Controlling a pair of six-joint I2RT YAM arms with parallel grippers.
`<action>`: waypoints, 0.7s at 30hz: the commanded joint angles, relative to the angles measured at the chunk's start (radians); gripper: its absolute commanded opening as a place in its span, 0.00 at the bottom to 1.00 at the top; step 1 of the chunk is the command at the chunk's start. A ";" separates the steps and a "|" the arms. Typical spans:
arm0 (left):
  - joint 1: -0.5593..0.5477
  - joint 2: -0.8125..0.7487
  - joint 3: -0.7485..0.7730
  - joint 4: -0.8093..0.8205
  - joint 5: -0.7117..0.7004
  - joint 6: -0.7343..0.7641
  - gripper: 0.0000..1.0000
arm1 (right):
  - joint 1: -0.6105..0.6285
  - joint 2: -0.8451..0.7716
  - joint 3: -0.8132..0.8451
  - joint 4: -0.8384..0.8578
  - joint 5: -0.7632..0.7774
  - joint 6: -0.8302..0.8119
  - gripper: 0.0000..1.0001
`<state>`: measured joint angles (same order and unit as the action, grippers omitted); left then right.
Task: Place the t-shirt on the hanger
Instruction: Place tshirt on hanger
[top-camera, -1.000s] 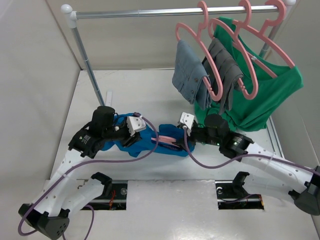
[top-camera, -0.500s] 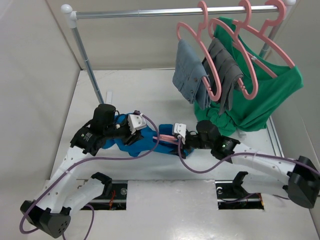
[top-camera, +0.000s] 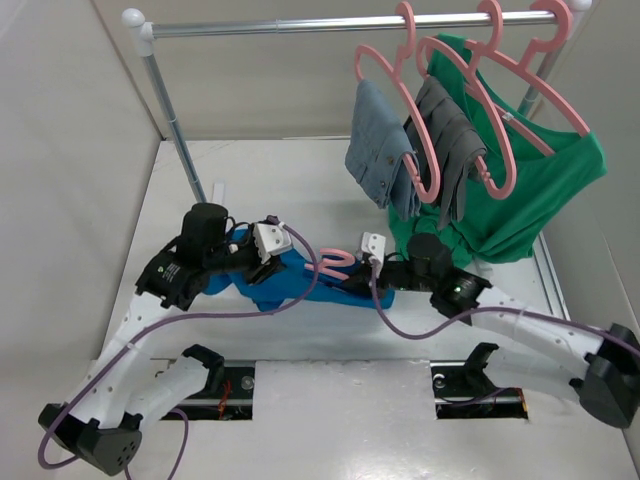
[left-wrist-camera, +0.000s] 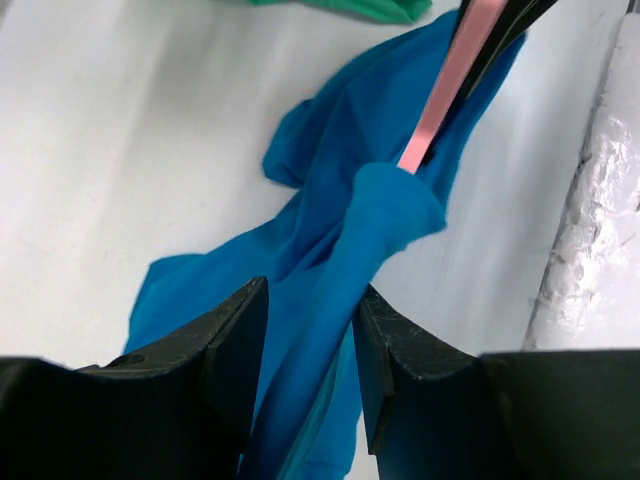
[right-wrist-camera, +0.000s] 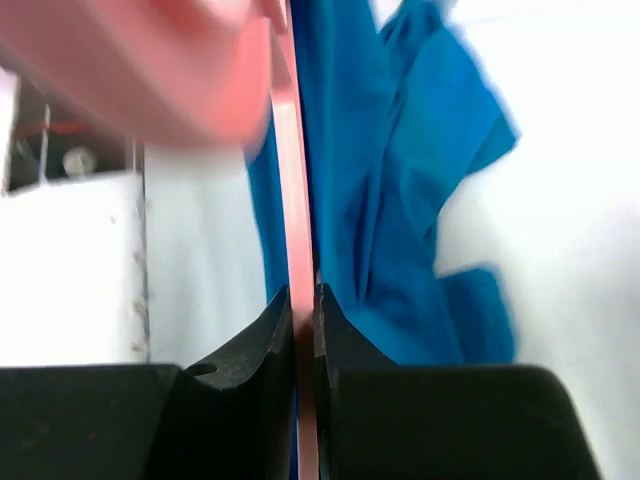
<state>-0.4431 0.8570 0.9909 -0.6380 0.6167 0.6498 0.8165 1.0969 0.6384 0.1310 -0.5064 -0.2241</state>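
Top external view: blue t-shirt (top-camera: 290, 285) held crumpled above the white worktop (top-camera: 300, 180), in front of the clothes rail (top-camera: 350, 22) and between the two arms. Hanger (top-camera: 335, 262), salmon-pink, lies low over the t-shirt's right part; only the curved hook and a straight pink bar show, the rest is covered by cloth and the arm. Left hand (top-camera: 263, 270): at the t-shirt's left part. In the left wrist view, left hand (left-wrist-camera: 308, 310) has both fingers (left-wrist-camera: 235, 340) closed on a bunched fold of the t-shirt (left-wrist-camera: 330, 230); the hanger's (left-wrist-camera: 445, 90) straight pink bar runs into that fold from the upper right. Right hand (top-camera: 352, 284): at the t-shirt's right edge. In the right wrist view, right hand (right-wrist-camera: 303, 300) is pinched tight on the thin pink bar of the hanger (right-wrist-camera: 295, 200), with blue cloth (right-wrist-camera: 400, 150) just beside it; the pink mass at the upper left is blurred. Also on the rail, at right: three pink hangers carrying two grey garments (top-camera: 380, 150) and a green shirt (top-camera: 540, 200), well apart from the t-shirt.
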 joint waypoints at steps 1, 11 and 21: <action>0.032 0.002 0.078 0.017 -0.051 0.033 0.00 | -0.031 -0.132 0.015 -0.137 0.098 0.068 0.00; 0.210 0.135 0.233 -0.080 0.015 0.168 0.03 | -0.069 -0.275 0.107 -0.556 0.243 0.039 0.00; 0.414 0.238 0.284 -0.118 0.179 0.294 0.53 | -0.082 -0.270 0.300 -0.752 0.263 -0.014 0.00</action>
<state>-0.0395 1.0939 1.2049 -0.7513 0.7303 0.9001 0.7403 0.8307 0.8494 -0.5209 -0.2867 -0.2211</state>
